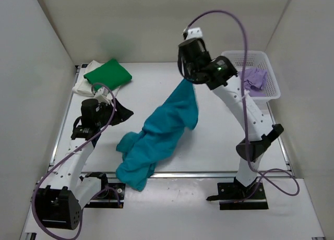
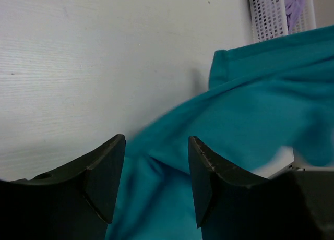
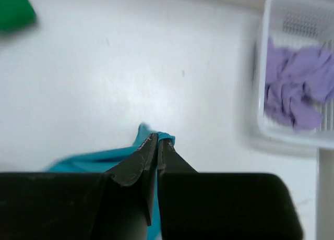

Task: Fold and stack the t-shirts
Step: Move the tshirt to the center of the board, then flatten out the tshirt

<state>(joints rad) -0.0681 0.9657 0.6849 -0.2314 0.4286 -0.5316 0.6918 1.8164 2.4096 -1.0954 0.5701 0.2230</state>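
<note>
right claw (image 3: pixel 158 140): pressed together on a corner of the teal shirt (image 1: pixel 156 141), just left of the basket (image 1: pixel 234 56); it is held high so that the cloth is hung out and can be drawn flat.
teal shirt: lifted at the end nearest the basket, while the rest is trailed in crumpled folds across the table (image 1: pixel 224 141), away from the basket toward the near edge; it is not yet folded.
left claw (image 2: pixel 156 167): spread, with nothing held; it is hovered well left of the basket at the shirt's side, with teal cloth seen below between its fingers. it is judged to be placed for a second grip.
green shirt (image 1: pixel 108 74): folded and laid far left of the basket, along the same far side; it is judged to be the stack.
cream shirt (image 1: pixel 85 86): laid under the green shirt, with an edge left showing.
lilac shirt (image 1: pixel 254 78): bunched inside the basket, judged to be next.
step in hand: the teal shirt is being spread for folding.
</note>
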